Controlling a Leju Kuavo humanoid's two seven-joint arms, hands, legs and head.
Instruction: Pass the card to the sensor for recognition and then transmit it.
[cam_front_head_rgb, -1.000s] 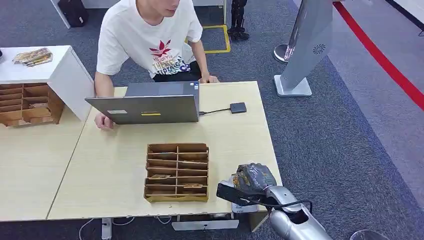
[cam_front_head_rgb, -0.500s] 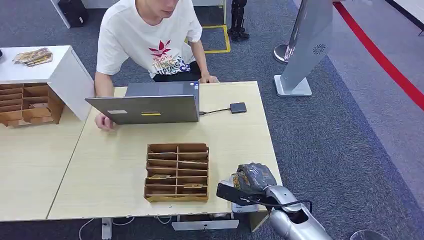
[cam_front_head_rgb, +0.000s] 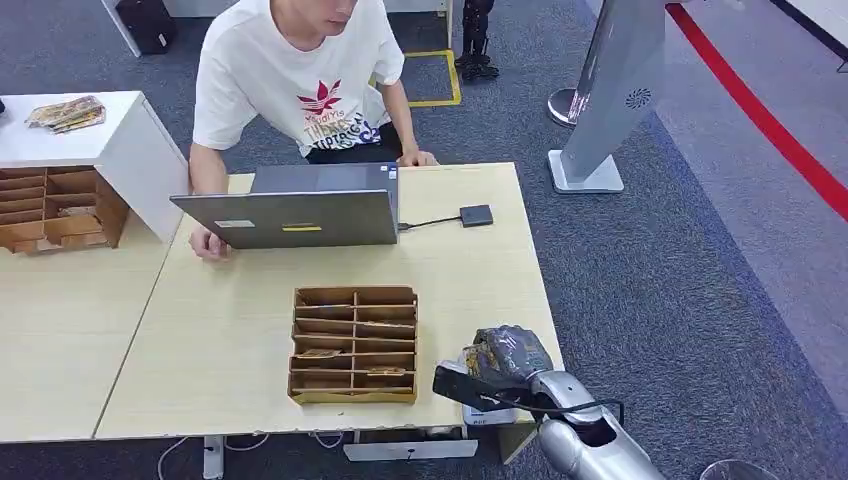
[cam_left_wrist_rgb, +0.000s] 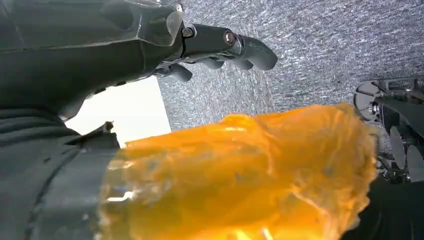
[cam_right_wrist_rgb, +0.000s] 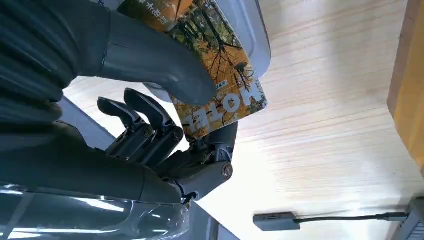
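- R hand (cam_front_head_rgb: 500, 362) at near-right corner of bench (cam_front_head_rgb: 230, 340), just right of the tray (cam_front_head_rgb: 353, 345); silver arm comes in from below.
- R wrist view: card (cam_right_wrist_rgb: 220, 75) pinched betw. thumb (cam_right_wrist_rgb: 165, 65) on its printed face and dark fingers (cam_right_wrist_rgb: 150, 125) underneath, so fingers clamped on card.
- Card: autumn-tree print, orange/yellow, "HOTEL" lettering at its free end. Held flat over a pale grey rounded-corner pad, prob. the sensor (cam_right_wrist_rgb: 250, 30); can't tell if touching it or just above.
- In head view card shows as a mottled patch at the left side of the R hand; white base of sensor just below the hand at bench edge.
- L hand (cam_left_wrist_rgb: 210, 45) seen in L wrist view: fingers apart, lightly curled, holding nothing, over grey carpet. Blurred orange mass close to the lens, can't tell what it is.
- Tray: brown wooden, many slots, mid-bench near front edge; a few cards lying in lower slots.
- Laptop (cam_front_head_rgb: 300, 215) open at far side of bench, lid back toward robot; cable runs from it to a small dark box (cam_front_head_rgb: 476, 215) on its right.
- Person (cam_front_head_rgb: 290, 80) in white tee seated behind laptop, one hand at each side of it on bench.
- Second slotted tray (cam_front_head_rgb: 50, 205) on adjoining bench at far left, beside a white cabinet (cam_front_head_rgb: 110, 140) w/ stack of cards on top.
- Grey kiosk stand (cam_front_head_rgb: 610, 100) on carpet beyond bench, right side.
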